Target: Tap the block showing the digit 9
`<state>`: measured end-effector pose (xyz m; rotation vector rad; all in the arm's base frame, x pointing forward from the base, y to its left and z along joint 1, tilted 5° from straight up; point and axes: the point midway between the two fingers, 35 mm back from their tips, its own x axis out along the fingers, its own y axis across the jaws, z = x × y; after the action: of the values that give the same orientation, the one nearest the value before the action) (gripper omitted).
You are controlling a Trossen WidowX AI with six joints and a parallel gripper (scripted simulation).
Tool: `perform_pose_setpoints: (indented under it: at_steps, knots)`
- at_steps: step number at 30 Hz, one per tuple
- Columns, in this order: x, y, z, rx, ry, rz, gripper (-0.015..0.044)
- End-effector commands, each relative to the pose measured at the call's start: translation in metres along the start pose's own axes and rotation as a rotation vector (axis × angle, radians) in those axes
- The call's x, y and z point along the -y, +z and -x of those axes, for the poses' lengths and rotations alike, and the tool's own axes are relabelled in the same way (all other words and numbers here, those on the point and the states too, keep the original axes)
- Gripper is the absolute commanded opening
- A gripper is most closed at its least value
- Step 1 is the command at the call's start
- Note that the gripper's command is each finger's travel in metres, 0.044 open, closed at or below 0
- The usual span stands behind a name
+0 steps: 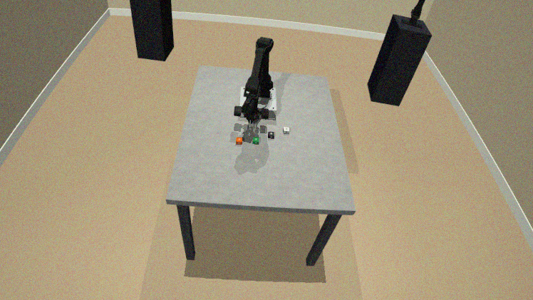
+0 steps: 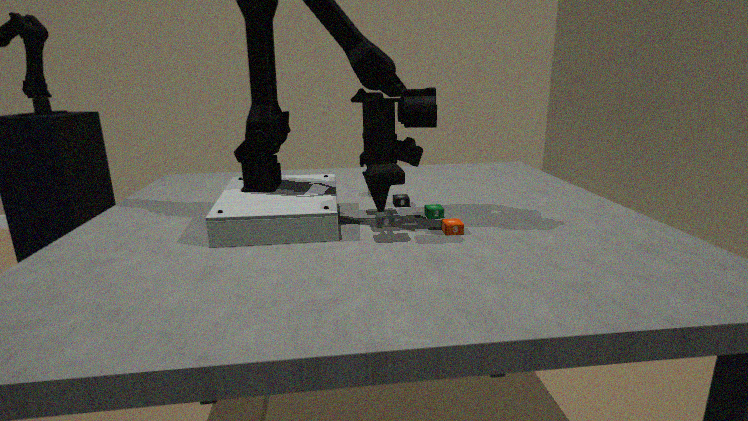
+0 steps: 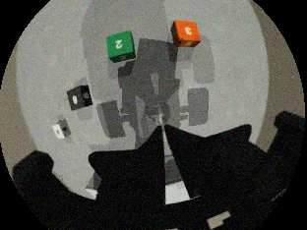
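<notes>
My gripper [image 2: 380,210] [image 3: 162,128] is shut with nothing visible between its tips. The tips point down just above a grey block [image 2: 386,220] [image 3: 157,113], which lies in shadow; contact and its digit cannot be made out. A green block [image 1: 256,140] [image 2: 434,211] [image 3: 120,46] shows a 2. An orange block [image 1: 239,140] [image 2: 452,226] [image 3: 185,33] shows a 3. A black block [image 1: 271,135] [image 2: 401,200] [image 3: 79,97] and a white block [image 1: 286,130] [image 3: 61,129] have digits too small to read surely. The white block is hidden in the exterior view.
The arm stands on a white base [image 2: 275,228] behind the blocks on the grey table [image 1: 219,182] [image 2: 386,295]. The green and orange blocks lie beyond the gripper from the base; the black and white ones lie to one side. Two dark pedestals with arms stand off the table.
</notes>
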<state>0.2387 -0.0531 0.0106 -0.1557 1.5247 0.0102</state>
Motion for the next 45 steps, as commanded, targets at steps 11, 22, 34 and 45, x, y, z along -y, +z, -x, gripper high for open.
perform_pose_setpoints:
  at_steps: [11, 22, 34, 45]
  knots:
    - [-0.002, -0.002, -0.014, -0.008, 0.007, 0.004, 0.002]
    - [-0.008, 0.003, 0.019, -0.007, 0.009, 0.004, 0.0072]
    - [-0.158, 0.048, 0.068, -0.006, 0.032, 0.003, 0.0387]
    - [-0.28, 0.012, 0.104, -0.008, 0.033, 0.003, 0.04]
